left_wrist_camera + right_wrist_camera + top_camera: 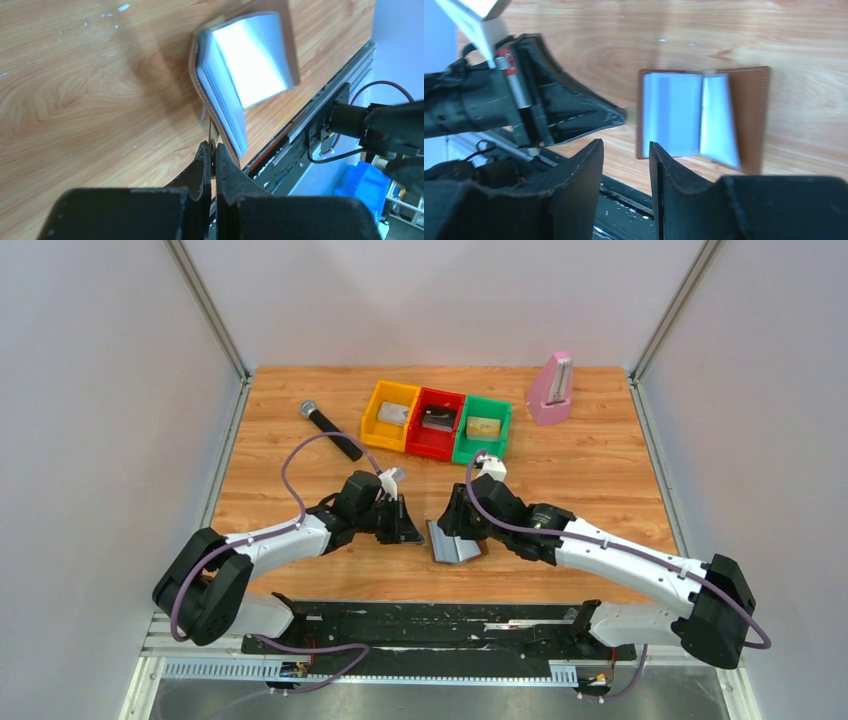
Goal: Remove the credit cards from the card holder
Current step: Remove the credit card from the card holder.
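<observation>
Wood-grain table lies below raised brown card holder.

Left arm stretched low toward the middle, its fingers pressed together on a thin tan card, right arm reaching in opposite, its fingers parted with nothing between them, just across from the left fingertips

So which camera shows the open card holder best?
The right wrist view: the card holder is open toward the camera, both pale blue panels and brown rim showing. The left wrist view catches it slanted, one panel washed out by glare. The top view shows it small, with little detail.
</observation>
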`<act>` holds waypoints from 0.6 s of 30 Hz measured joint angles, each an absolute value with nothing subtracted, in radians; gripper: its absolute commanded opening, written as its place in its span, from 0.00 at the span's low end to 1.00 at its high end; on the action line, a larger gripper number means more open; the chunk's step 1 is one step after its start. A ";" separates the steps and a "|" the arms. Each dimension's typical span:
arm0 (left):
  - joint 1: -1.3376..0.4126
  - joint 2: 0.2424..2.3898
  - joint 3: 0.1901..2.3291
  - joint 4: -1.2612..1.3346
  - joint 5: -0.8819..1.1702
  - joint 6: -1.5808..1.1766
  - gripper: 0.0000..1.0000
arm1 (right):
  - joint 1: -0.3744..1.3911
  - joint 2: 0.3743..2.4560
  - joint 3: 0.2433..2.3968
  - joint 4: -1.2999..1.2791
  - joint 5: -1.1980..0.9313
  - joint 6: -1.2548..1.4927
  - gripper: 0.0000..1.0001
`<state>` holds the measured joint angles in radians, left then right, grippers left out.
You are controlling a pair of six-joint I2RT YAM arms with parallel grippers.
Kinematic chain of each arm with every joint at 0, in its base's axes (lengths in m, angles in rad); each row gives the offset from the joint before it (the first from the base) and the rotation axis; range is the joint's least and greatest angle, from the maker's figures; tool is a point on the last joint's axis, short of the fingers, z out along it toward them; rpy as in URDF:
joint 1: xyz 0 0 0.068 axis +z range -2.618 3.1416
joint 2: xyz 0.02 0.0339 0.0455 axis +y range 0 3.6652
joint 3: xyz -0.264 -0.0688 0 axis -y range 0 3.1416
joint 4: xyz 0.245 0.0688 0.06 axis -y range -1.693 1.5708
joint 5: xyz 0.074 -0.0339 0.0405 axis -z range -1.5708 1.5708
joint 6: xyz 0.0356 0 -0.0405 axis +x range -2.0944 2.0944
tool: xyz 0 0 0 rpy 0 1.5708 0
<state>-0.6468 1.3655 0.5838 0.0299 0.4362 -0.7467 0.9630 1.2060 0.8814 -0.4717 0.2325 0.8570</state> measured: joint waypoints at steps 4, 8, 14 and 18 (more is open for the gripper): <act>-0.648 1.331 0.584 0.038 0.440 -0.754 0.00 | 1.001 1.214 0.898 -0.424 0.203 0.838 0.37; -0.648 1.330 0.583 0.040 0.442 -0.757 0.00 | 1.007 1.277 0.897 -0.407 0.201 0.836 0.43; -0.648 1.330 0.581 0.041 0.443 -0.757 0.00 | 1.000 1.340 0.875 -0.400 0.212 0.826 0.48; -0.648 1.330 0.580 0.041 0.442 -0.756 0.00 | 0.990 1.364 0.850 -0.369 0.194 0.803 0.54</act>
